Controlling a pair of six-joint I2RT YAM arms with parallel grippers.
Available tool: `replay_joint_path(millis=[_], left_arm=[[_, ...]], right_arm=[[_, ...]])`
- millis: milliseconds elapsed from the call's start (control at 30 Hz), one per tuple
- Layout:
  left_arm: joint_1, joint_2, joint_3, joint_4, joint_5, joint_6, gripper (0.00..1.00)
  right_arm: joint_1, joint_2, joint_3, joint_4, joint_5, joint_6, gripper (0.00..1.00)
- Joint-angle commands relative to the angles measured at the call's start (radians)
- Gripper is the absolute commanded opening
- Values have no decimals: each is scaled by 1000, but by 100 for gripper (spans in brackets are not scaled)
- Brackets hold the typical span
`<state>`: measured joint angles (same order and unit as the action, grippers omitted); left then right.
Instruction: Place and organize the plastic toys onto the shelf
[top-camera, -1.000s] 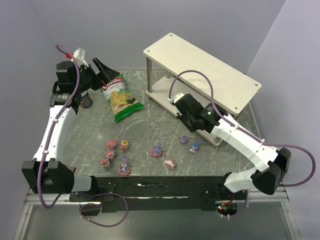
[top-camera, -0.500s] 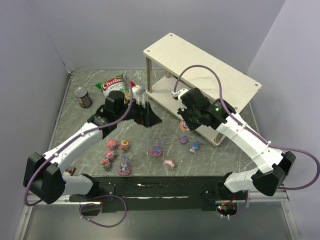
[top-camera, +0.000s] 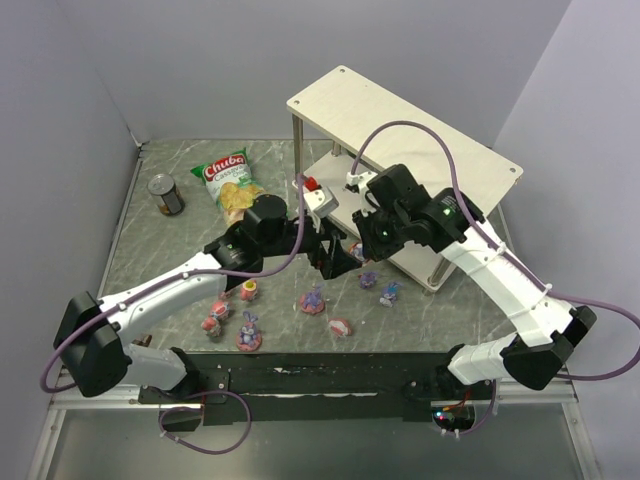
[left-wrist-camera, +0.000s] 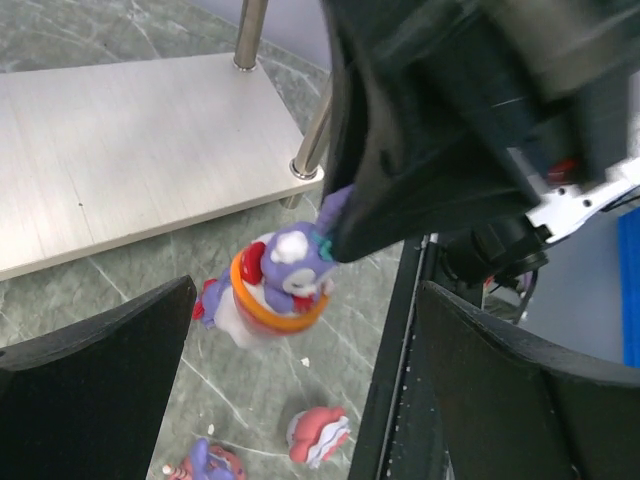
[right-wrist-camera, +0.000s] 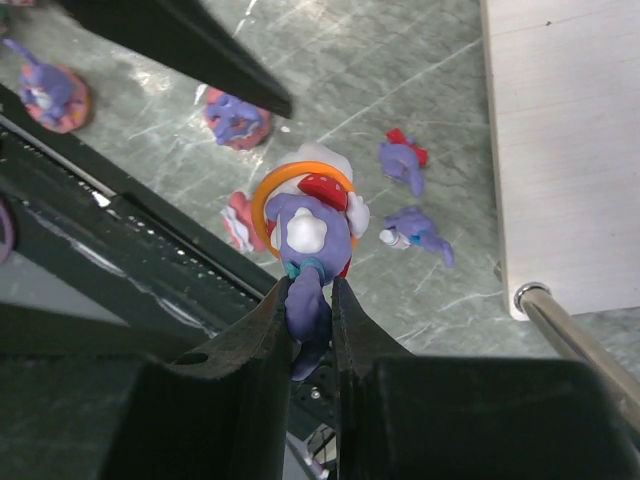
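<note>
Overhead plus wrist close-ups of toy (left-wrist-camera: 282, 283)

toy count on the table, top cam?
8 toys: four front left, two front centre, two beside the shelf. Another toy is clamped in the right pincer above the table; the left arm may hide more.

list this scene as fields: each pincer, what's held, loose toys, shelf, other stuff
left pincer: open, holding nothing, close to the held toy
right pincer: shut on purple bunny toy, gripped by an ear, above the table
loose toys: several on the table in front of the shelf
shelf: top board bare
other: chip bag and can at far left
</note>
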<state>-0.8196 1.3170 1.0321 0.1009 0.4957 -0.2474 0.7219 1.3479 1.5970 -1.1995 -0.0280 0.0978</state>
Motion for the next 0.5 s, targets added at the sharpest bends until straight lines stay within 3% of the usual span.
replay_joint_path(millis=[0,467], left_arm=[[-15,34,46,20,-3,74,99],[-59,126,100,-27,-16,142,99]], right_arm=[[-6,-16,73,-20,-41,19,0],[-7,-39,75,-31,-69,-4,0]])
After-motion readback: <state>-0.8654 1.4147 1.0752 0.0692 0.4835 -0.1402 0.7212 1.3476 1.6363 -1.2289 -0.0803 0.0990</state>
